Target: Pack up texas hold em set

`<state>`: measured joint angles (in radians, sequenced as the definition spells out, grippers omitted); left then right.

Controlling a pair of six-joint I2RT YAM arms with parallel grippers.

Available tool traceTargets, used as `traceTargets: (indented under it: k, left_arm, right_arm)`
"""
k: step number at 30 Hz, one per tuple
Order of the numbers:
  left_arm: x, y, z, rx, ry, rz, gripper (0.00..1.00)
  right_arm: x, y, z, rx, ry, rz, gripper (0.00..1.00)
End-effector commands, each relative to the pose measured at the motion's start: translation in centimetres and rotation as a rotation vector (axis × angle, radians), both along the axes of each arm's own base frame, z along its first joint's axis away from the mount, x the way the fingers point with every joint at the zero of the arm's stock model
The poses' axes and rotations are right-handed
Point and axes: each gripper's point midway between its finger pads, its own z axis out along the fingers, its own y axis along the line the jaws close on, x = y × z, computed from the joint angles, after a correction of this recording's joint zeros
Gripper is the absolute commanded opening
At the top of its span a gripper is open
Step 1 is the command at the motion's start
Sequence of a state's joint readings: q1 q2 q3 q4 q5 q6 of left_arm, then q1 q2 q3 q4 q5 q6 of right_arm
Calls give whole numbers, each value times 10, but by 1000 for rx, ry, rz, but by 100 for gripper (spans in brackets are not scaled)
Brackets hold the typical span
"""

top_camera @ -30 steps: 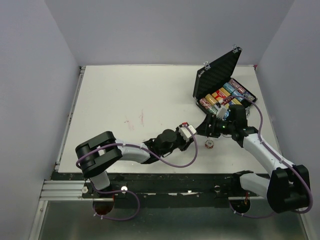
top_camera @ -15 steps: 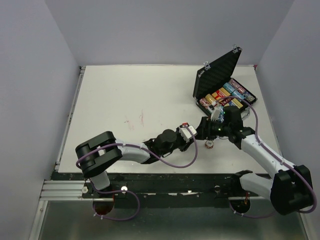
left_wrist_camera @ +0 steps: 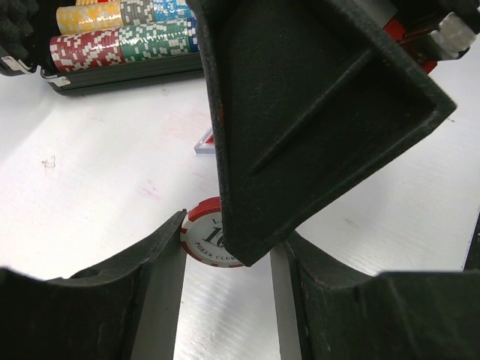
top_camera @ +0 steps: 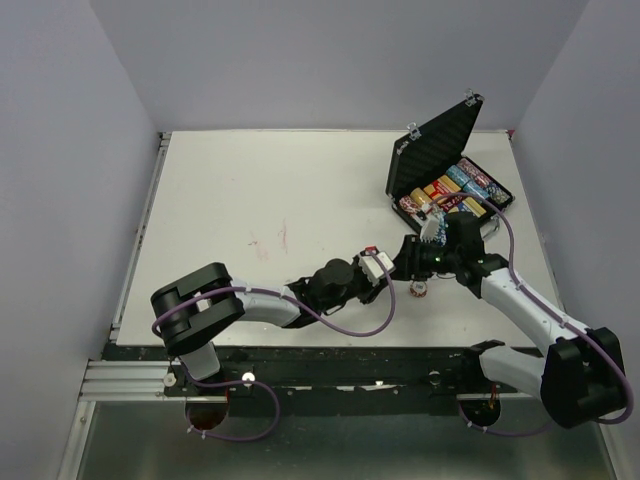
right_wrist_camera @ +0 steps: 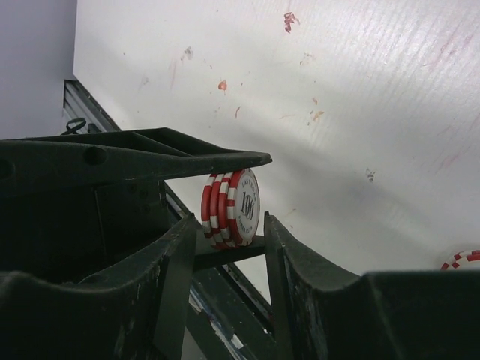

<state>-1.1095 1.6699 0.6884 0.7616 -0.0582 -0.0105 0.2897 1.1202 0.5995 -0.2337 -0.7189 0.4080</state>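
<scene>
The black case [top_camera: 437, 148] stands open at the back right, with multicoloured chip rows [top_camera: 452, 190] in its base; the rows also show in the left wrist view [left_wrist_camera: 120, 41]. My left gripper [top_camera: 384, 275] is shut on a stack of four red-and-white 100 chips [right_wrist_camera: 231, 207], pinching it by its rim; one chip face shows in the left wrist view [left_wrist_camera: 201, 237]. My right gripper [right_wrist_camera: 229, 225] is open, its jaws either side of the stack's flat faces with small gaps. One of its fingers [left_wrist_camera: 315, 112] hides most of the stack from the left wrist camera. The two grippers meet in front of the case [top_camera: 416, 258].
A loose red-and-white chip [top_camera: 419, 290] lies on the white table just below the grippers; its edge shows in the right wrist view [right_wrist_camera: 461, 259]. The table's near edge and black rail [top_camera: 330, 360] run close in front. Faint red marks [top_camera: 270, 243] lie mid-table.
My right gripper has moved a little left, away from the case, and closed in around the chip stack that the left gripper holds. The left arm has stayed put.
</scene>
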Motion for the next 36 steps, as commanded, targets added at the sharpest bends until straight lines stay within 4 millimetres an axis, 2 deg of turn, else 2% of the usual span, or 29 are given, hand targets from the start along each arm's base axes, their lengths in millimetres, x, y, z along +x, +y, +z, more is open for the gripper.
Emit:
traceTargets:
  k: [1, 7, 12, 14, 16, 19, 22, 23, 30, 33, 36]
  left_arm:
    - [-8, -8, 16, -50, -25, -40, 27]
    - [-6, -7, 16, -36, -47, -39, 27]
    - [-5, -5, 16, -37, -50, -25, 28]
    - [-3, -4, 16, -38, -48, -14, 32]
    - [-1, -2, 17, -40, -46, 4, 44]
    - [1, 1, 19, -46, -50, 26, 79]
    - [1, 9, 27, -61, -59, 46, 92]
    - [-2, 13, 31, -65, -61, 44, 99]
    - [-20, 52, 38, -60, 13, 87, 99]
    - [-20, 70, 39, -33, 51, 116, 99]
    - [-7, 90, 39, -39, 100, 196, 99]
  right_arm:
    - [4, 2, 4, -17, -17, 7, 47]
    - [4, 1, 3, -27, -19, 2, 33]
    - [6, -3, -1, -53, -13, -20, 10]
    - [10, -5, -1, -65, -18, -40, 1]
    - [15, -10, -3, -93, -21, -81, 1]
    - [26, -18, -4, -134, -31, -162, 1]
    - [41, -31, -3, -185, -46, -272, 1]
    - [46, -36, -2, -209, -60, -303, 1]
    - [88, -70, 13, -364, -137, -489, 1]
    - [110, -102, 17, -459, -162, -623, 1]
    - [129, -138, 28, -503, -178, -749, 1]
